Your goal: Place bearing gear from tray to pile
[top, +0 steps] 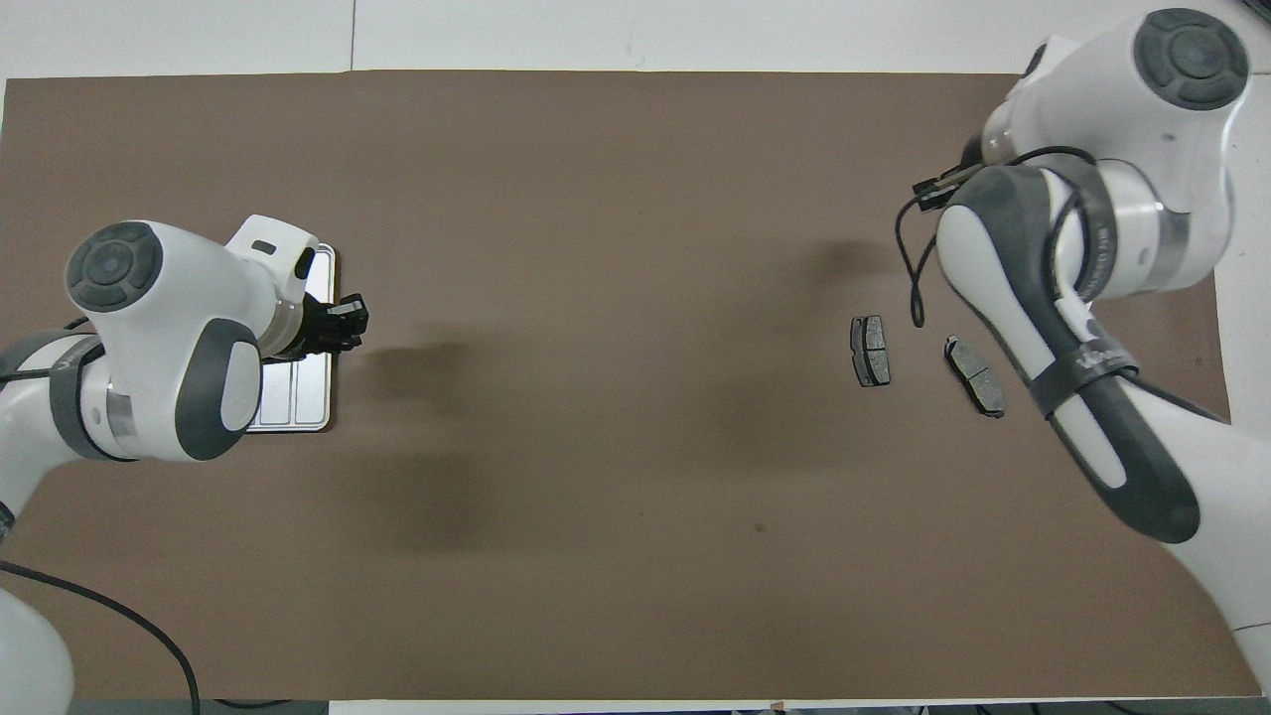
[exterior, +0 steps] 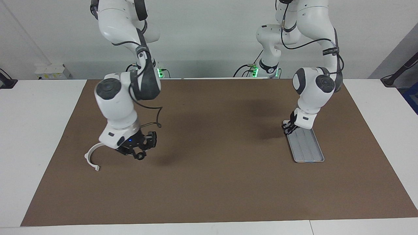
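Note:
My right gripper (exterior: 140,154) is shut on the small dark round bearing gear (exterior: 141,157). It hangs in the air beside the pile, near the white semicircular bracket (exterior: 92,156). In the facing view the arm hides the two dark grey brake pads. They show in the overhead view (top: 870,350) (top: 975,375), where the arm hides the bracket and the right gripper. The silver-grey ridged tray (exterior: 307,147) (top: 298,397) lies toward the left arm's end and holds nothing. My left gripper (exterior: 289,128) (top: 343,323) hangs low over the tray's long edge nearest the mat's middle.
A brown mat (exterior: 222,182) covers most of the white table. A black cable (exterior: 156,120) loops from the right arm's wrist. Beyond the pile and the tray, nothing else lies on the mat.

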### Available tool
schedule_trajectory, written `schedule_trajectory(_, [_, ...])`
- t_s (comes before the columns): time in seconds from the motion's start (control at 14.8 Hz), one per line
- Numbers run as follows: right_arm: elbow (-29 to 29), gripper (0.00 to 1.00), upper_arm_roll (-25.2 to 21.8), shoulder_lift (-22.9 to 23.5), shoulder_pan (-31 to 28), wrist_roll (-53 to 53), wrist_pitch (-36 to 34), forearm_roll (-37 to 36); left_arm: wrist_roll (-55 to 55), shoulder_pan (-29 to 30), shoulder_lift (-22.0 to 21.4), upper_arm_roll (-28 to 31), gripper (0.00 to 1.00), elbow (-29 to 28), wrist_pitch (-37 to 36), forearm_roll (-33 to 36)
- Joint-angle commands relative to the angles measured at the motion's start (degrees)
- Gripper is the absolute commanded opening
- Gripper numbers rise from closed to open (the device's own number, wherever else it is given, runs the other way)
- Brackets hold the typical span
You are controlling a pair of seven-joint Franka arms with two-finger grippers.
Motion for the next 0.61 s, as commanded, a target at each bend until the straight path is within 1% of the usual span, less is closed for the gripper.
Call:
schedule_trajectory(0.0, [-2.6, 0.0, 1.2, -0.1, -4.8, -6.7, 0.5, 0.5, -8.3, -6.4, 3.6, 1.0, 0.12, 7.5, -4.7, 0.1])
schedule_trajectory(0.13, [-6.6, 0.0, 1.2, -0.9, -6.4, -7.7, 3.3, 0.6, -14.7, -10.2, 7.0, 1.0, 0.12, 13.6, -8.0, 0.1])
schedule_trajectory(0.27, [-10.0, 0.0, 1.2, -1.6, -6.4, -7.6, 7.0, 0.6, -21.0, -14.6, 10.2, 1.1, 0.12, 18.8, -10.0, 0.1])
schedule_trajectory(0.4, [-11.4, 0.0, 1.2, -1.6, -6.4, -7.6, 8.3, 0.6, -25.7, -18.0, 13.2, 1.1, 0.12, 22.3, -10.3, 0.0])
schedule_trajectory(0.54, [-13.2, 0.0, 1.2, -1.5, -6.4, -7.5, 10.2, 0.6, -28.9, -20.4, 17.0, 1.0, 0.12, 27.4, -11.0, -0.4])
